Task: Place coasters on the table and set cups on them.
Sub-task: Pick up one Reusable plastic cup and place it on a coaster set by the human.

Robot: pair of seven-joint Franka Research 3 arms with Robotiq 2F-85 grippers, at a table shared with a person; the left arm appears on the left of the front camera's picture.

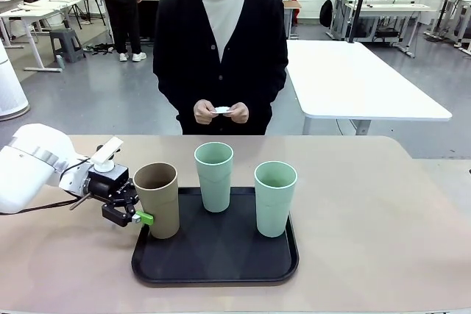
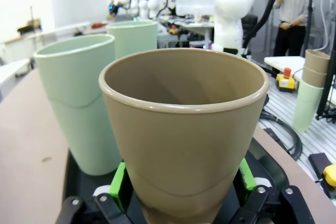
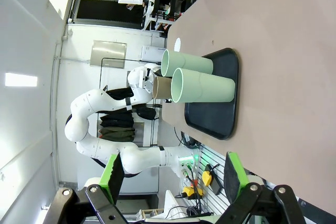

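Observation:
A tan-brown cup stands at the left end of the black tray, with two mint green cups to its right. My left gripper straddles the tan-brown cup low down. Its green pads lie close against both sides, but contact is unclear. The green cups stand just beyond it. My right gripper hangs open off the table's right end, nothing between its fingers, looking at the cups. The person holds a small white coaster in both hands.
The beige table has free room right of the tray and in front of it. The person stands at the far edge, behind the middle cup. A white table stands beyond at the back right.

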